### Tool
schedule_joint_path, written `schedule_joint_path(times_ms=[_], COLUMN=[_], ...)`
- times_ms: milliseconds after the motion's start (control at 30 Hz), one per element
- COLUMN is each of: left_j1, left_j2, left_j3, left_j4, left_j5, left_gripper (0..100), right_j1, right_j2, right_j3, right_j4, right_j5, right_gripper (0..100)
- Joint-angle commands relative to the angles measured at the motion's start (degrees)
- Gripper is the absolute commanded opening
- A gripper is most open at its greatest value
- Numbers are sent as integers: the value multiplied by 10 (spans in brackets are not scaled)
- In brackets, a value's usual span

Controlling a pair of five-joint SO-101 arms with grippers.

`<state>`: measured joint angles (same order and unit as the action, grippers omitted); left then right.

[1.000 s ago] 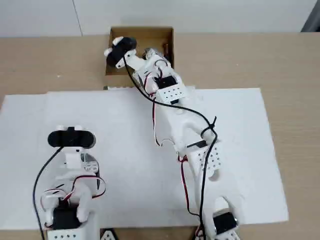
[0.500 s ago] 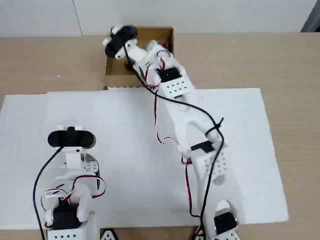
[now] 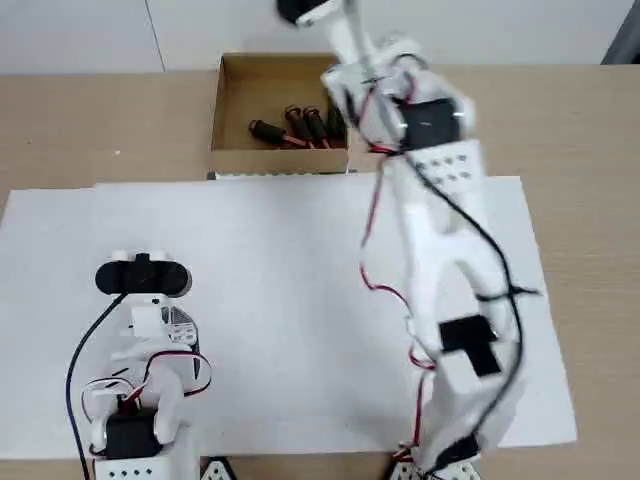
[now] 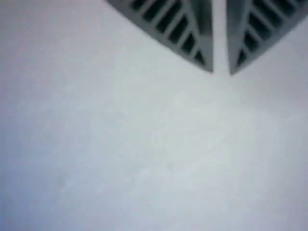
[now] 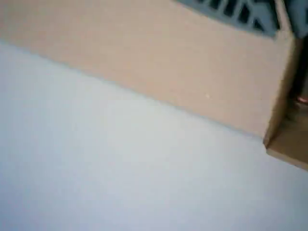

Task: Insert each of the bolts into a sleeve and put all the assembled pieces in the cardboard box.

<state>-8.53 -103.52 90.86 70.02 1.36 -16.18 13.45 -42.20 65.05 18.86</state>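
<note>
At the far side of the counter (image 3: 100, 120) you have the cardboard box (image 3: 270, 160), open on top, sitting just beyond the far edge of the white sheet (image 3: 250, 270). Inside it, the assembled pieces (image 3: 300, 127) lie bunched toward the box's right half on the floor of the box. Each one reads as a short dark sleeve with a red bolt end poking out. One lies roughly crosswise near the middle. The others stand side by side and slightly tilted next to the right wall. You can count at least three; the exact number is hard to tell where the arm overlaps the box corner.

Your right arm (image 3: 440, 220) stretches up from the near edge across the sheet, and the right gripper (image 3: 312, 12) hangs high past the box's far right corner. You cannot tell whether it is apart or together. Its wrist view looks down on the counter, the white surface beyond its far edge and one corner of the box, with a bit of red just inside.

Your left arm (image 3: 140, 400) sits at the near left, and the left gripper (image 4: 221, 62) points down at the bare sheet. Its ribbed tips are drawn together with a thin slit between them, holding nothing.
</note>
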Motion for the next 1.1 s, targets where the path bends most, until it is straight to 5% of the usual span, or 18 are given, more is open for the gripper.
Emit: schedule_joint_path(times_ms=[0, 300, 667, 1067], left_j1=[-2, -2, -2, -2], left_j2=[-6, -6, -6, -6], left_j3=[-1, -1, -1, -1], left_j4=[-1, -1, -1, -1], left_j5=[1, 1, 1, 1], left_gripper=[6, 6, 6, 6], right_j1=[21, 78, 114, 116], right_j2=[-96, -211, -356, -739], right_j3=[-33, -33, -22, 525], right_j4=[65, 189, 309, 210], right_j5=[-41, -120, -127, -141], right_gripper=[3, 3, 3, 3])
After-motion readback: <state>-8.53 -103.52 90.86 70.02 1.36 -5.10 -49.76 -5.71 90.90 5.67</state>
